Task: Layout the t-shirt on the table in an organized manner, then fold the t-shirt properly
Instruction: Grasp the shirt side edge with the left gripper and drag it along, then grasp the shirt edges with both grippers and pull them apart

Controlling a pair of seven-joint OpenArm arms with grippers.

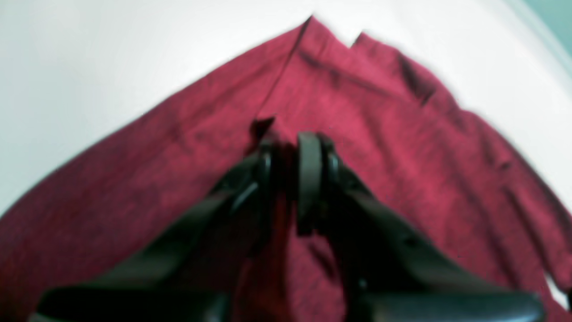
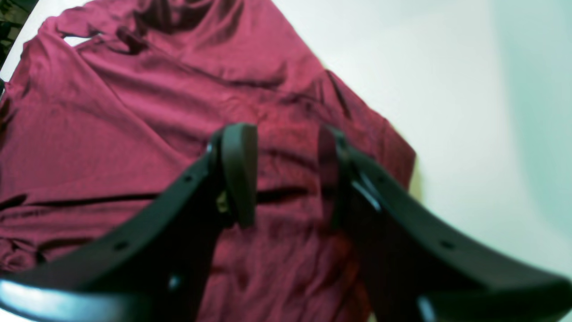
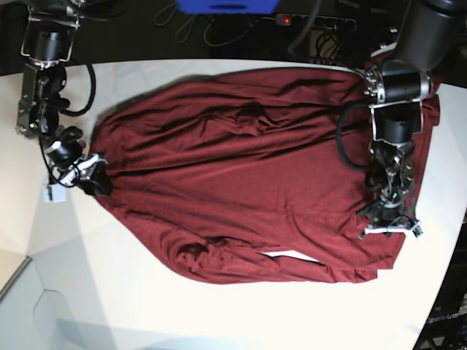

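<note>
Fingers point(image 1: 309, 170) of the left gripper point(image 1: 290, 152) pinch a fold of the maroon t-shirt point(image 3: 241, 175); right gripper point(image 2: 281, 174) fingers spread apart above cloth. Shirt lies spread on the white table point(image 3: 219, 321).

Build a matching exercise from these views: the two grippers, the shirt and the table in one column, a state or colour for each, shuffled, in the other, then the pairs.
Things:
1. left gripper
2. right gripper
3. t-shirt
4. table

States or colours:
A. plain white, curved edge
B. jaws apart, poised over the cloth with nothing between them
C. dark maroon, spread out with wrinkles
D. jaws nearly together, pinching a ridge of cloth

Pairs: 1-D, 2-B, 3-C, 4-A
</note>
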